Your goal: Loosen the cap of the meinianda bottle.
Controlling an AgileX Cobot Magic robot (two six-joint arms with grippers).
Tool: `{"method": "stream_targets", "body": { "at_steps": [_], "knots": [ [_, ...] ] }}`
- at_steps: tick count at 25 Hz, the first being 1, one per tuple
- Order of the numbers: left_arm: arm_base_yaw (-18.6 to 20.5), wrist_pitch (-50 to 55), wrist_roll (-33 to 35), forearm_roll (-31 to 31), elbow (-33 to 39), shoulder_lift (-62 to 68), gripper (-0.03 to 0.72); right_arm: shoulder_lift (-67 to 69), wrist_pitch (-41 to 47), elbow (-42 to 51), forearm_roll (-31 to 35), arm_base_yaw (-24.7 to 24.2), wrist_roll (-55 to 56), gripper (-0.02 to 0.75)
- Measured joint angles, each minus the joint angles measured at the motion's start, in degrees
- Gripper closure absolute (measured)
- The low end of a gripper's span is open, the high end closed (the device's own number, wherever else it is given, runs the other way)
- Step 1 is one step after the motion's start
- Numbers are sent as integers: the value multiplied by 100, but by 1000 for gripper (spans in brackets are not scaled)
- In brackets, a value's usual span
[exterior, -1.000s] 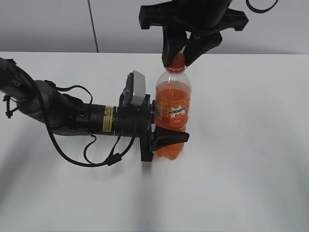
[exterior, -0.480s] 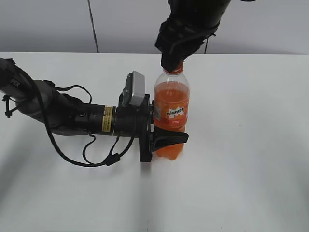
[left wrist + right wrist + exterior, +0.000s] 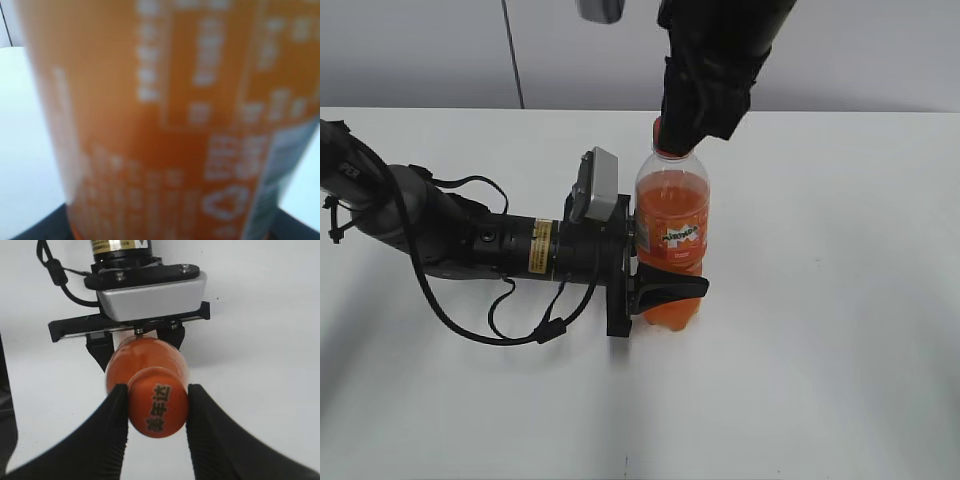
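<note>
The meinianda bottle point(image 3: 671, 235) stands upright on the white table, full of orange drink. Its label fills the left wrist view point(image 3: 165, 120), blurred. My left gripper point(image 3: 655, 290) lies level on the table and is shut on the bottle's lower body. My right gripper point(image 3: 692, 115) comes down from above and is shut on the orange cap point(image 3: 158, 408). In the right wrist view its two black fingers point(image 3: 156, 412) press both sides of the cap, whose top shows dark characters. In the exterior view the cap is mostly hidden by the fingers.
The white table point(image 3: 820, 330) stretches around the bottle. My left arm with its cables point(image 3: 470, 245) lies across the table's left half. A grey wall with a dark seam point(image 3: 512, 55) stands behind.
My right gripper has turned about the cap, so its body now faces differently. The bottle leaned slightly left at the top. My left gripper kept its hold.
</note>
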Motion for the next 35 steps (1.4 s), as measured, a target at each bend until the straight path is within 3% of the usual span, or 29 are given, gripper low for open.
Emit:
{"method": "stream_targets", "body": {
  "at_steps": [8, 19, 25, 35],
  "knots": [
    [0, 0, 10, 10, 0, 0, 304, 0, 14, 0, 0, 0, -2152, 469],
    [0, 6, 17, -13, 0, 0, 304, 0, 14, 0, -5, 0, -4267, 469],
    [0, 6, 17, -17, 0, 0, 304, -5, 14, 0, -5, 0, -4819, 469],
    [0, 0, 17, -12, 0, 0, 304, -5, 14, 0, 65, -6, -4802, 465]
  ]
}}
